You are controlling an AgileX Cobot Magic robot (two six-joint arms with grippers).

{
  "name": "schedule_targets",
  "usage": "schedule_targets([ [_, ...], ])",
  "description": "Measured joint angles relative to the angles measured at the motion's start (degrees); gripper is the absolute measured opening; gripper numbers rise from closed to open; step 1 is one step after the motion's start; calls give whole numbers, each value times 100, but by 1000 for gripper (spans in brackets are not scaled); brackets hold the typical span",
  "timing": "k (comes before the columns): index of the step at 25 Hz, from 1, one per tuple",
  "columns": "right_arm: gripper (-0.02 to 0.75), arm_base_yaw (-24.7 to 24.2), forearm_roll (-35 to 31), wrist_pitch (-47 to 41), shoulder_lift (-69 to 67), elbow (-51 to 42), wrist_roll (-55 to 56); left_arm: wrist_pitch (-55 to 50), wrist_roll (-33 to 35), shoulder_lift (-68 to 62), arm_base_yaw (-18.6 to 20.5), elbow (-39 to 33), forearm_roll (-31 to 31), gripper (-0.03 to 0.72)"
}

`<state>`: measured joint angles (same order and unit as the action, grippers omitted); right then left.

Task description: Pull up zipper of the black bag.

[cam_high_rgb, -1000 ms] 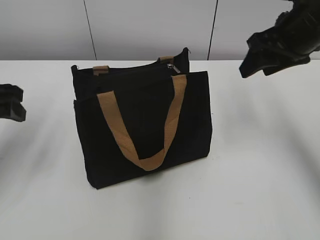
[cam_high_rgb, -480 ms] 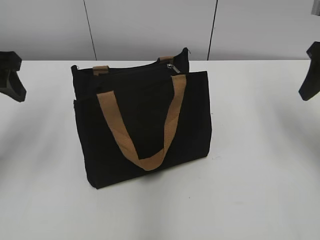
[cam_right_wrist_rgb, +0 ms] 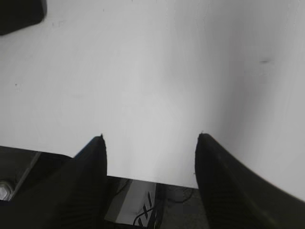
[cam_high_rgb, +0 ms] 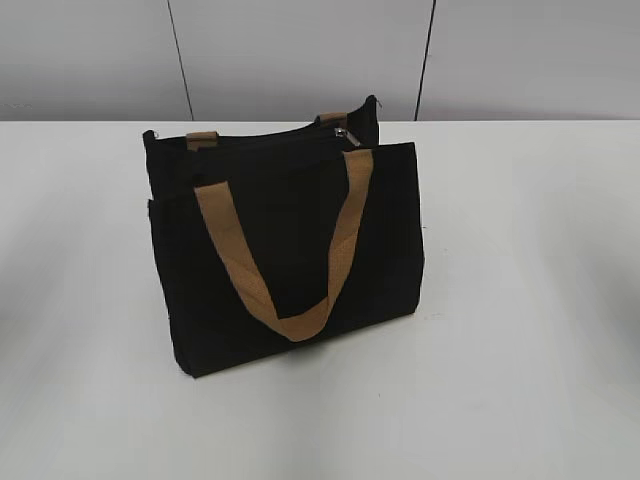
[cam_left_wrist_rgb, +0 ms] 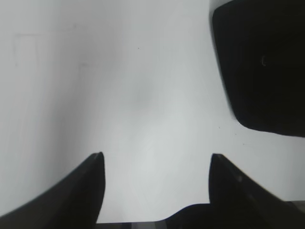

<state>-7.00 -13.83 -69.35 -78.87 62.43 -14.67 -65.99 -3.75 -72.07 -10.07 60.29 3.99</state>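
The black bag [cam_high_rgb: 285, 250] stands upright on the white table [cam_high_rgb: 520, 300], its tan strap handle [cam_high_rgb: 285, 255] hanging down the front. The zipper [cam_high_rgb: 270, 138] runs along the top edge, its silvery pull [cam_high_rgb: 343, 133] at the right end. Neither gripper shows in the exterior view. In the left wrist view my left gripper [cam_left_wrist_rgb: 156, 155] is open and empty over bare table, the bag [cam_left_wrist_rgb: 262, 67] at the upper right, apart from it. In the right wrist view my right gripper [cam_right_wrist_rgb: 150, 135] is open and empty above the table's edge, a corner of the bag [cam_right_wrist_rgb: 19, 13] at the top left.
A grey panelled wall [cam_high_rgb: 300, 55] runs behind the table. Below the table's edge [cam_right_wrist_rgb: 143, 180] in the right wrist view there are cables and equipment on the floor [cam_right_wrist_rgb: 138, 205].
Both arms have drawn outward and left the exterior view: the left one off the left side, the right one off the right side. The bag has not moved.
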Motion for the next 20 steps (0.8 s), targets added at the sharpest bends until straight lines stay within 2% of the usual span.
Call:
schedule_targets([
  [10, 458, 0, 6, -40, 2983, -1698, 134, -379, 0, 2324, 0, -950, -126, 509],
  [16, 458, 0, -14, -60, 5131, -2277, 252, -245, 0, 3822, 0, -1537, -448, 503],
  [20, 458, 0, -14, -66, 6508, -2641, 342, -193, 0, 4634, 0, -1932, -399, 471],
])
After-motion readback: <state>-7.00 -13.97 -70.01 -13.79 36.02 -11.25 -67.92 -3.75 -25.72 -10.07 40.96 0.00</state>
